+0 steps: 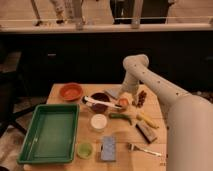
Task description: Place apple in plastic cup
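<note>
The apple [122, 102], small and red-orange, sits near the middle of the wooden table [150, 135], right of a dark bowl. The gripper [123, 93] hangs just above and behind the apple at the end of the white arm that comes in from the right. The plastic cup [84, 149], light green and short, stands near the table's front edge, right of the green tray and well left and in front of the apple.
A green tray [50, 134] fills the left front. An orange bowl [71, 91] sits at the back left, a dark bowl with a white utensil [100, 101] at the centre. White cup [98, 121], green pepper [120, 117], banana [148, 120], blue sponge [108, 147], fork [142, 149] lie around.
</note>
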